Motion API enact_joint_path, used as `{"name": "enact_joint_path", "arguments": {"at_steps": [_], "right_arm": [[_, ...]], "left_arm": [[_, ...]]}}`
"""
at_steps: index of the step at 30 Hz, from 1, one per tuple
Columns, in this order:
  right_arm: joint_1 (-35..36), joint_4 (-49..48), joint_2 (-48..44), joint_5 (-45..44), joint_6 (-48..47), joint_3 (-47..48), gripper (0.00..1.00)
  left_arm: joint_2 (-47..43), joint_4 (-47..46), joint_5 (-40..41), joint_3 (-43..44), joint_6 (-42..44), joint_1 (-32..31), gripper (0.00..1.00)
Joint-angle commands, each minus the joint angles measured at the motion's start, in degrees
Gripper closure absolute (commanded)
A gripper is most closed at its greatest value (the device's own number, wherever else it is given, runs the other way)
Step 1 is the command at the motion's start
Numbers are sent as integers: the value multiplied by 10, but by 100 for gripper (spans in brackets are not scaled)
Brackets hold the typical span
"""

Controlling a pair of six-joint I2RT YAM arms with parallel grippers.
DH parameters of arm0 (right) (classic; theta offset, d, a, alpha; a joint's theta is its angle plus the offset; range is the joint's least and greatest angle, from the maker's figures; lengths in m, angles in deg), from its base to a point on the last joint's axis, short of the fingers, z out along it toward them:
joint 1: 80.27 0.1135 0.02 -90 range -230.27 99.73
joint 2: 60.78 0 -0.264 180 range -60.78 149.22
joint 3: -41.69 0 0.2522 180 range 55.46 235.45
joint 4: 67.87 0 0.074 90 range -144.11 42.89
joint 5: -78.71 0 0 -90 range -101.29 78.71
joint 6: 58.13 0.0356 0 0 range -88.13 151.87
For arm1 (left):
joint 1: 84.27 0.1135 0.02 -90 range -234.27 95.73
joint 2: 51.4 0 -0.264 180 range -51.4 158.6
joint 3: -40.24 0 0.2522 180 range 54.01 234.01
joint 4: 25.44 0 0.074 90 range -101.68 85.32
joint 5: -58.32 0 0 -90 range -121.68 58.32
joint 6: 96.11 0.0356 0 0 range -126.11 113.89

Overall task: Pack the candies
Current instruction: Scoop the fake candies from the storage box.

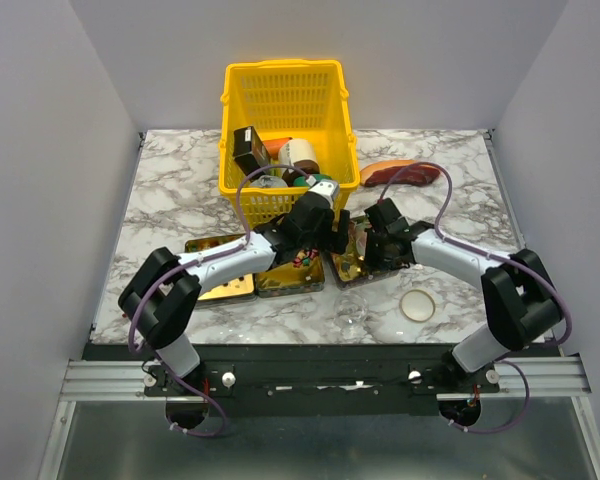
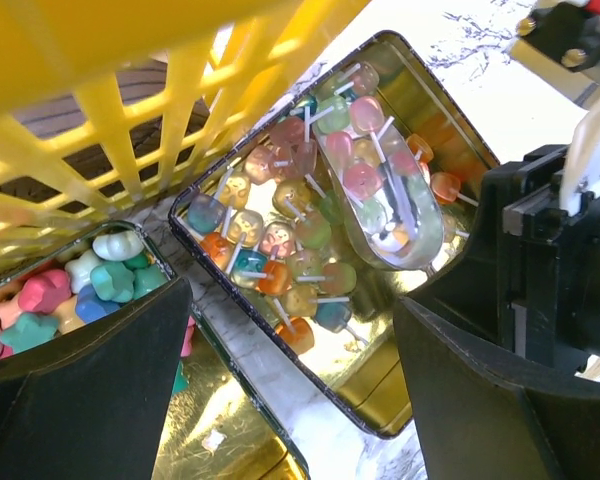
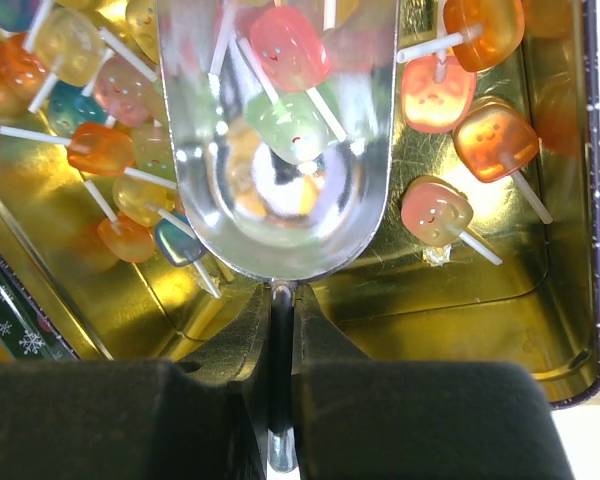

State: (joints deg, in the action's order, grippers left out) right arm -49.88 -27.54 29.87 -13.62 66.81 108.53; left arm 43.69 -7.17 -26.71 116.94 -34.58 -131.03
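While shut tight on the thin handle of a scoop [image 3: 280, 180], holds its bowl low in the right tin [image 3: 460, 320] among stick lollipops [image 3: 435, 210], a few lying in the bowl: so with the right jaws. With the left jaws, gapes wide, grips nothing, hovers by the left edge of the right tin, just near of the yellow basket [image 1: 280, 95]. Marble tabletop [image 1: 170, 190] beneath.

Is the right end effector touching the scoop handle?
Touching. Right wrist view: the right end effector pinches the scoop by its thin handle, fingers flush against it.
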Motion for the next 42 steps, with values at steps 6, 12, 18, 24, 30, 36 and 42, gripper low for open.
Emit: {"name": "enact_joint_path", "arguments": {"at_steps": [6,12,18,24,30,36,42], "right_arm": [[17,-114,-51,-120,-69,-86,99],[25,-121,-70,-137,-80,-104,99],[38,-129,-115,-151,-73,-133,99],[44,-115,-159,-131,-76,-146,99],[49,-107,-191,-132,-68,-158,99],[54,-81,-231,-131,-76,-148,99],[60,-23,-285,-131,-82,-127,99]], "left_arm": [[3,140,-37,-59,-4,-11,6],[-9,135,-22,-60,1,-11,6],[-30,125,-11,-69,4,-10,6],[-46,115,-15,-75,11,-11,5],[-53,116,-13,-68,12,-10,5],[-69,114,-10,-69,18,-10,5],[-111,89,-3,-93,35,-9,2]]}}
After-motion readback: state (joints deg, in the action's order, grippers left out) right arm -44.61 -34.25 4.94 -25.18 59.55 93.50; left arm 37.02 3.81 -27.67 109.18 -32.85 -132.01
